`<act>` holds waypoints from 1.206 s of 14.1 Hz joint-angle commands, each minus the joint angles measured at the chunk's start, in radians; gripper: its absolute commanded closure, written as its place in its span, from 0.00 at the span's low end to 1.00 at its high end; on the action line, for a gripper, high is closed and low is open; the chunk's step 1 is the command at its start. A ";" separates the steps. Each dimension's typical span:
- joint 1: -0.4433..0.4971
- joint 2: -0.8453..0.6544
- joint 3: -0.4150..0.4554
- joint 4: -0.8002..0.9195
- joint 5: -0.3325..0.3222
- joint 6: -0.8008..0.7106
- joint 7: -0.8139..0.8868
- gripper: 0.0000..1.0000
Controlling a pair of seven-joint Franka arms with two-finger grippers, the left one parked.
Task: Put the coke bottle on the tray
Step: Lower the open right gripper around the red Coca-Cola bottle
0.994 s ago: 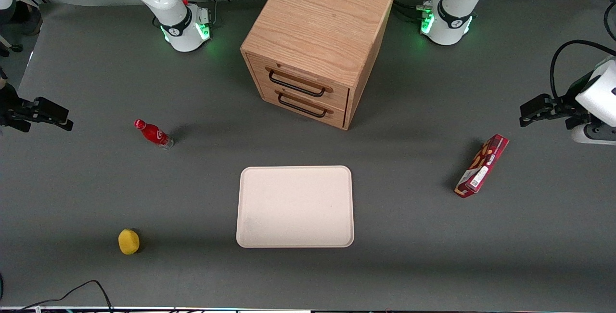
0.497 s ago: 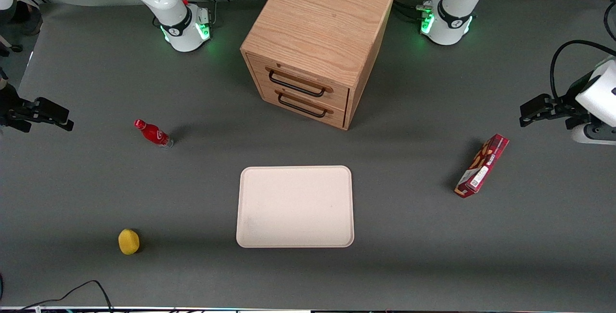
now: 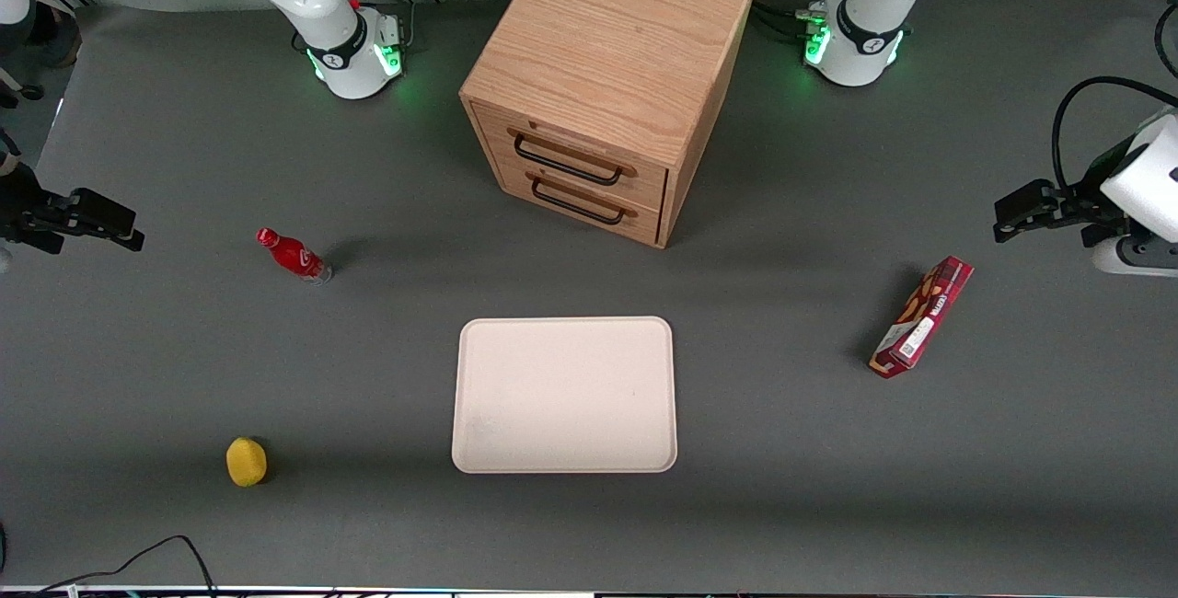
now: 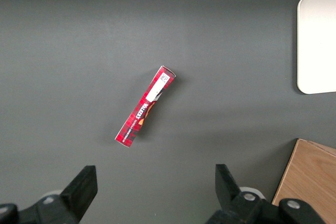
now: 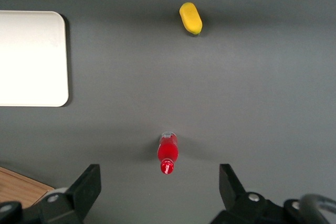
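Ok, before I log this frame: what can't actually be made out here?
- Gripper: at the front view's edge, toward the working arm's end of the table; its arm is cut off there. In the wrist view the fingers are spread wide, open.
- Coke bottle: label script too small to read in either view.
- Cabinet: both drawers shut, contents hidden.
- Snack box: print too small to read.
- Tray: cut off by the edge in both wrist views.

The working arm's black two-finger gripper was cut off by the front view's edge. The beige-pink flat tray ran past the frame in the right wrist view, where only a corner of the wooden two-drawer cabinet showed.
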 commanded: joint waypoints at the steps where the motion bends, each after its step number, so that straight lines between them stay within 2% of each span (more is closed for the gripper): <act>1: 0.008 0.003 0.017 -0.050 -0.013 0.001 0.002 0.00; 5: 0.006 -0.012 0.048 -0.188 -0.016 0.093 0.007 0.00; 11: -0.001 -0.080 0.054 -0.462 -0.010 0.340 -0.035 0.04; 15: -0.003 -0.164 0.059 -0.718 -0.009 0.571 -0.052 0.04; 17: -0.009 -0.169 0.059 -0.765 -0.009 0.604 -0.099 0.04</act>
